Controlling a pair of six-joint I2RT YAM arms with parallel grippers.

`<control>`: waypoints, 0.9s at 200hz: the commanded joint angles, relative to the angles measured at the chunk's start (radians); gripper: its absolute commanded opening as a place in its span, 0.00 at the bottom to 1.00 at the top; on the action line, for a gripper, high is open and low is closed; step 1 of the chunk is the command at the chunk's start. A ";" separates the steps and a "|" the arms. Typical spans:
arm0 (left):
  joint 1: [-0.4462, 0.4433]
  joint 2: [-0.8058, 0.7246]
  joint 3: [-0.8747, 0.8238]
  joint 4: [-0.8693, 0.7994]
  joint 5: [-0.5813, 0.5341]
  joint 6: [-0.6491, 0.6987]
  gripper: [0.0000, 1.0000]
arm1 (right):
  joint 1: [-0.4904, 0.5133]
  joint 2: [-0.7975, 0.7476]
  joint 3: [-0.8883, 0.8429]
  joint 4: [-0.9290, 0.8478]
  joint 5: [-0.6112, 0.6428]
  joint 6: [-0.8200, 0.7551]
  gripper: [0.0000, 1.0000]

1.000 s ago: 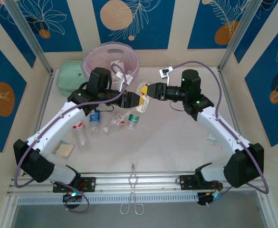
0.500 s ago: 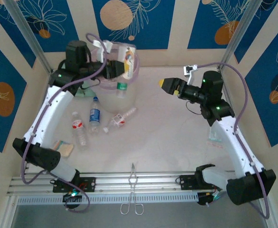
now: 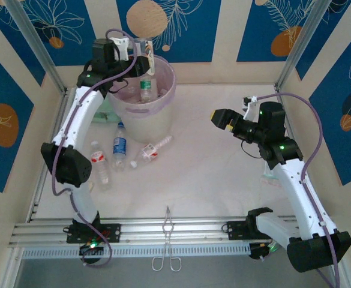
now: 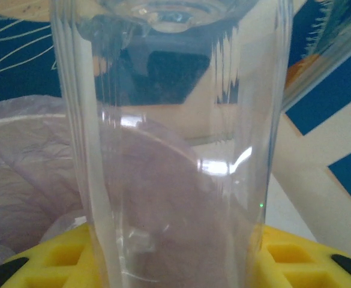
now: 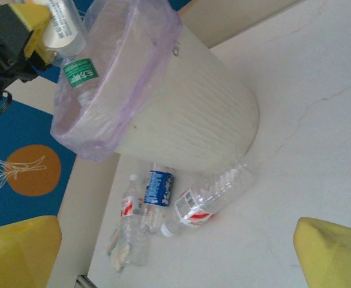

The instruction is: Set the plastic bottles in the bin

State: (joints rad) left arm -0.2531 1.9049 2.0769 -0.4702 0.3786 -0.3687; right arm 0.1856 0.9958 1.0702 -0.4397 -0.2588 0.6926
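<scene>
Left gripper [image 3: 140, 55] grasps a clear bottle [image 4: 175, 150] over the bin [image 3: 163, 108] rim. Right gripper [image 3: 219, 118] above the table [image 3: 211, 180], jaws spread wide, nothing held.

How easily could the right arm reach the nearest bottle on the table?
Probably easily: the right gripper is open and empty, and bare table lies between it and that bottle by the bin.
</scene>
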 commanded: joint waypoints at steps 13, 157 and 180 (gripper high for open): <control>-0.017 0.055 0.043 -0.014 -0.062 0.015 0.02 | -0.005 -0.025 -0.013 -0.013 0.019 -0.027 1.00; -0.077 0.016 -0.010 -0.155 0.001 0.152 0.68 | 0.003 0.012 -0.029 -0.026 0.050 -0.021 1.00; -0.061 0.025 0.059 -0.186 -0.009 0.170 0.78 | 0.005 0.022 -0.024 -0.027 0.046 -0.022 1.00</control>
State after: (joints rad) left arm -0.3298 1.9705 2.0445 -0.6064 0.3649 -0.2466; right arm 0.1860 1.0069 1.0512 -0.4580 -0.2165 0.6800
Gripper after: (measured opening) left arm 0.754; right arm 0.999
